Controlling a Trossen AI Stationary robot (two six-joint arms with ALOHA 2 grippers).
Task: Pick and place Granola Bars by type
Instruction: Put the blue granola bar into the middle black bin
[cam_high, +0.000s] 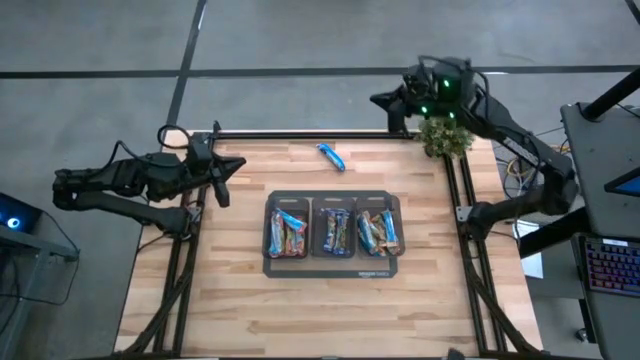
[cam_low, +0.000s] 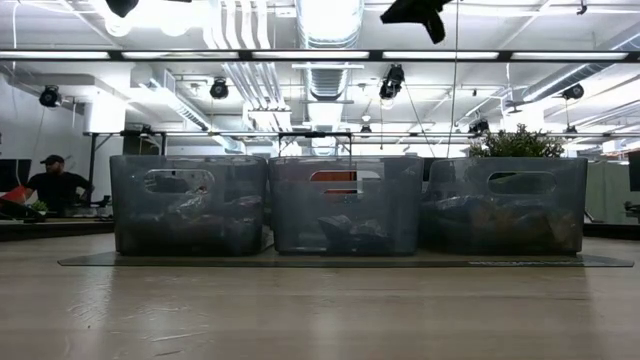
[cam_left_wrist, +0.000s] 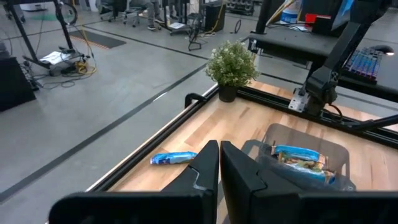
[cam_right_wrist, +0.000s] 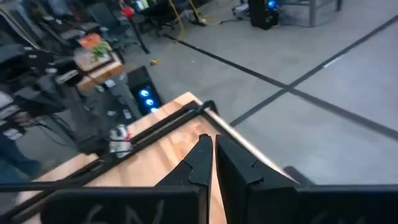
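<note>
One light blue granola bar (cam_high: 331, 156) lies loose on the counter (cam_high: 250, 290), near the far edge and well apart from the three bins (cam_high: 333, 228), which already hold the other bars. Its long axis runs diagonally, slanting from the far left toward the near right in the high view. Left gripper (cam_high: 226, 178) sits at the counter's left edge, jaws together, with the bar ahead and off to one side in its wrist view. Right gripper (cam_high: 384, 101) hangs off the far right corner by the potted plant (cam_high: 446, 136), jaws together. Judgement: both are about equally near; a wrist turn across the bar's narrow width seems needed.
</note>
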